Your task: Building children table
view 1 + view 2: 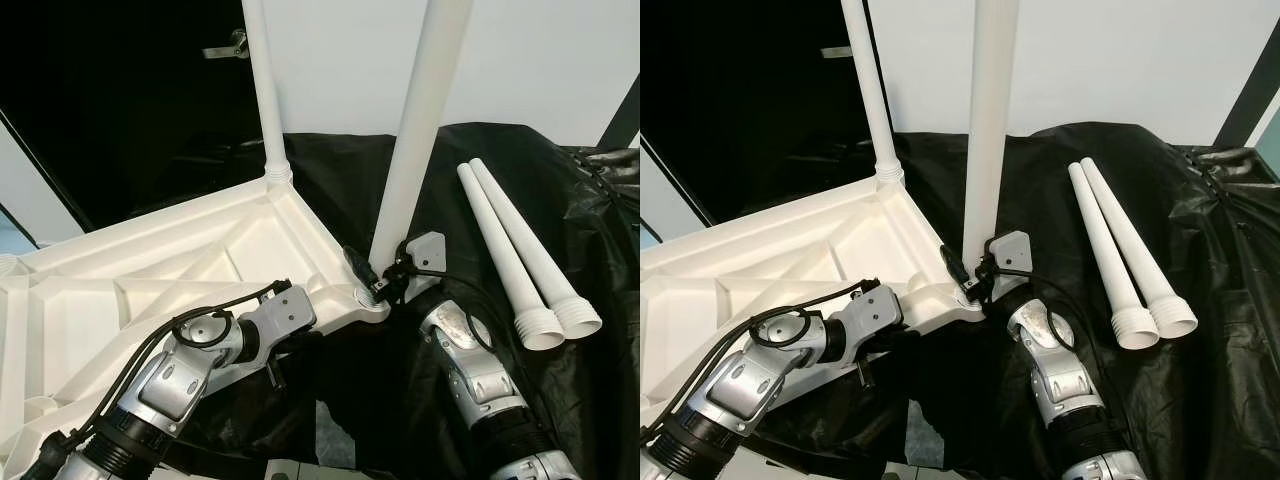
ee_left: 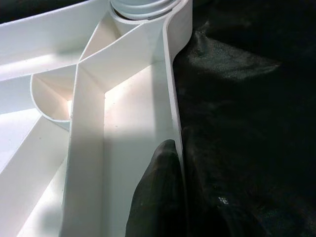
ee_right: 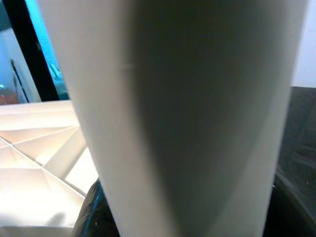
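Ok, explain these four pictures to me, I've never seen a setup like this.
A humanoid robot is assembling a child's table. The two wide pictures come from its head; the two close ones from cameras on its wrists. The white tabletop lies upside down on black sheeting. One leg already stands in the far corner. The right gripper is closed around a second leg at the near corner. The left gripper grips the tabletop's rim. Two spare legs lie alongside.
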Motion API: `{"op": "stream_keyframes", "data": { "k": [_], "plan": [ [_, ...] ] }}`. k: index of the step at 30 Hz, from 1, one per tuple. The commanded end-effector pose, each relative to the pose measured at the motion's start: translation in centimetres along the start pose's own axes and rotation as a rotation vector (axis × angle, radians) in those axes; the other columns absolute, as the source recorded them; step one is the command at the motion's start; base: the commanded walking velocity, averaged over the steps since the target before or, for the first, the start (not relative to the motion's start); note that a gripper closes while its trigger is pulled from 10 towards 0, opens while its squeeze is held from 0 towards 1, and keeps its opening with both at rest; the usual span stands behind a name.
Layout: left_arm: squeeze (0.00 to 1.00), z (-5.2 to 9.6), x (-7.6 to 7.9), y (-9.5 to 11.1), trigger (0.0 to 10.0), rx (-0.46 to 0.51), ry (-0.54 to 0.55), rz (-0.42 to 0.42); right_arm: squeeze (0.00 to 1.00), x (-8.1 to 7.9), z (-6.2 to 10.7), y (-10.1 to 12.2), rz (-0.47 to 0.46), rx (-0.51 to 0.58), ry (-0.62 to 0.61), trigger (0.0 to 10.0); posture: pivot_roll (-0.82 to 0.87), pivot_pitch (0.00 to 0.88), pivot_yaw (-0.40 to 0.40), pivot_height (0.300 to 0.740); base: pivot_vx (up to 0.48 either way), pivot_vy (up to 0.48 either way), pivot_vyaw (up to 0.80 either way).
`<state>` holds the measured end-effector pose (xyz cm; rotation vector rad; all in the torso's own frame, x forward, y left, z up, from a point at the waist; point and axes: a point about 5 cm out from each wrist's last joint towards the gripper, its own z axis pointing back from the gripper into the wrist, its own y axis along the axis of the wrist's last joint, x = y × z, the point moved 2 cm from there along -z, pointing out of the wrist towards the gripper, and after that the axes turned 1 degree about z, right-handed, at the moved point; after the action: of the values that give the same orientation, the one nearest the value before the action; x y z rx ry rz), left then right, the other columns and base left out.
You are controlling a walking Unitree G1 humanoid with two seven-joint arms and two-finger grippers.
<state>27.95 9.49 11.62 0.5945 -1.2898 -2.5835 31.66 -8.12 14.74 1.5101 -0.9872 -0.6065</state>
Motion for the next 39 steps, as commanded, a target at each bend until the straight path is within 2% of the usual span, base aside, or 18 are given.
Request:
{"op": "stream_keyframes", "data": {
  "k": [1,4,5,6,9,14,16,17,23,33,39],
  "plan": [
    [0.0,1.2,-2.2,2.7,10.0,0.081,0.105,-0.086,0.0,-1.0,0.2,-1.1,-0.018,-0.061,0.025,10.0,0.08,0.0,0.042,0.74,0.0,0.0,0.0],
    [0.0,1.2,-2.2,2.7,10.0,0.08,0.103,-0.082,0.0,-0.9,0.1,-0.8,-0.008,-0.054,0.021,10.0,0.08,0.0,0.041,0.74,0.0,0.0,0.0],
    [0.18,1.2,-2.3,2.6,10.0,0.079,0.103,-0.08,0.0,-0.9,0.0,-0.6,-0.004,-0.05,0.017,10.0,0.08,0.0,0.037,0.74,0.0,0.0,0.0],
    [1.0,1.2,-2.3,2.6,10.0,0.081,0.097,-0.065,0.0,-0.8,-0.1,-0.3,-0.003,-0.041,0.014,10.0,0.08,0.0,0.035,0.74,0.0,0.0,0.0],
    [1.0,1.3,-2.2,2.7,10.0,0.088,0.08,-0.047,0.0,-0.6,-0.3,0.2,-0.001,-0.026,0.01,10.0,0.08,0.0,0.032,0.74,0.0,0.0,0.0],
    [1.0,1.2,-2.3,2.8,10.0,0.082,0.103,-0.074,0.0,-0.6,-0.3,0.3,-0.007,-0.024,0.004,10.0,0.08,0.0,0.03,0.74,0.0,0.0,0.0],
    [0.96,1.3,-2.3,2.8,10.0,0.081,0.1,-0.08,0.0,-0.7,-0.3,0.2,-0.009,-0.028,0.007,10.0,0.08,0.0,0.027,0.74,0.0,0.0,0.0],
    [0.0,1.3,-2.2,2.9,10.0,0.083,0.09,-0.081,0.0,-0.8,-0.3,0.1,-0.014,-0.031,0.009,10.0,0.08,0.0,0.026,0.74,0.0,0.0,0.0],
    [0.0,1.6,-2.0,3.1,10.0,0.096,0.073,-0.085,0.0,-0.9,-0.3,0.5,-0.015,-0.009,0.007,10.0,0.08,0.0,0.024,0.74,0.0,0.0,0.0],
    [0.0,2.0,-2.9,3.7,10.0,0.117,0.104,-0.086,0.0,-0.4,-0.5,2.8,0.028,0.097,-0.011,10.0,0.08,0.0,0.034,0.74,0.0,0.0,0.0],
    [0.0,2.4,-3.5,4.2,10.0,0.151,0.122,-0.061,0.0,-0.2,-0.7,3.1,0.026,0.091,-0.01,10.0,0.08,0.0,0.038,0.74,0.0,0.0,0.0]
  ]
}}
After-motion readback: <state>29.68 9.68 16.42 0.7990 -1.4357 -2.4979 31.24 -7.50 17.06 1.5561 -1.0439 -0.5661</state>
